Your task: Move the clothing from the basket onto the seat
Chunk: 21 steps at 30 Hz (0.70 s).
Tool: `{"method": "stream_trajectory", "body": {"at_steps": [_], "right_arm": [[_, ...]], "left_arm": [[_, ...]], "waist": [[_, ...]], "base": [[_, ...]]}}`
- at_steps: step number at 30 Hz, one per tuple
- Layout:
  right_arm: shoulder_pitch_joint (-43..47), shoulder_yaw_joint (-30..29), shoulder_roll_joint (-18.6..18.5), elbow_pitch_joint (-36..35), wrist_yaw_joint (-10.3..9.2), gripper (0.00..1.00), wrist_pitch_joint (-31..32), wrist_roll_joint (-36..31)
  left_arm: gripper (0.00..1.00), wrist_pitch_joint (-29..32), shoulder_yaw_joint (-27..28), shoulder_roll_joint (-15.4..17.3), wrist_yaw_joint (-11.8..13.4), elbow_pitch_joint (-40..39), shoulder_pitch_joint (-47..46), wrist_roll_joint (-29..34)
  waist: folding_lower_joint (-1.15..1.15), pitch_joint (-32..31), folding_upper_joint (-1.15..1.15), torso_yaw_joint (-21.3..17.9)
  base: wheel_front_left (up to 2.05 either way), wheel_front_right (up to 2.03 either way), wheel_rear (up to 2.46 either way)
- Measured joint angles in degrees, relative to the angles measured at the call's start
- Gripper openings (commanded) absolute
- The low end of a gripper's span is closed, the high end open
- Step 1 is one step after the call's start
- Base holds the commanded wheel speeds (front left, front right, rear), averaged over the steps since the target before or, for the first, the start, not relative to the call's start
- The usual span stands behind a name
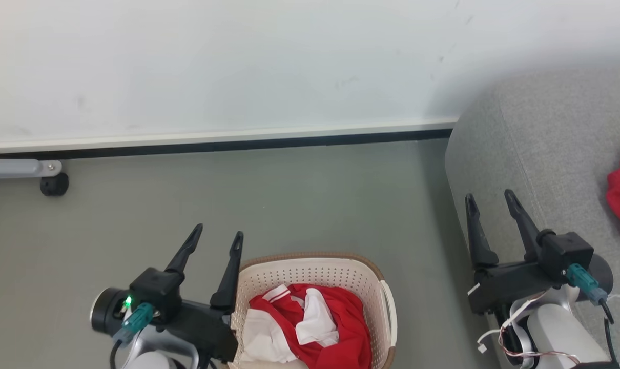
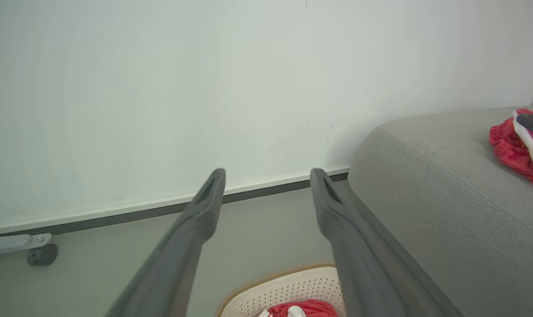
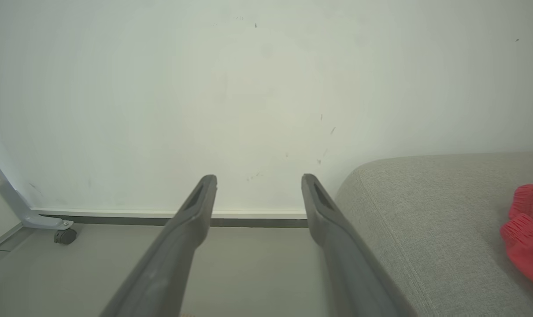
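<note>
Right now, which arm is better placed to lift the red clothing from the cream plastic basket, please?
Probably left: the left gripper sits beside the basket with the clothing; the right gripper hangs by the grey fabric sofa.

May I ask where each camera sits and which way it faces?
Head view: on the head, looking down at the cream-white perforated plastic basket of red-and-white clothing; left tool and right tool show, open.
Left wrist view: on that wrist, facing the white wall along the left tool.
Right wrist view: on that wrist, facing the same wall along the right tool.
Shared: both wrist views catch the grey fabric sofa.
</note>
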Motion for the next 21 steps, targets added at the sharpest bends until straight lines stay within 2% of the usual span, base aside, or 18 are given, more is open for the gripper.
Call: {"method": "stream_trajectory", "body": {"at_steps": [21], "right_arm": [[7.1, 0.1, -0.6, -1.8, -0.38, 1.00, 1.1, 0.1]], "left_arm": [[1.00, -1.9, 7.4, 1.8, 2.0, -0.4, 8.3, -1.2]], "waist": [[0.00, -4.9, 0.01, 0.7]], "base": [[0.00, 0.00, 0.00]]}}
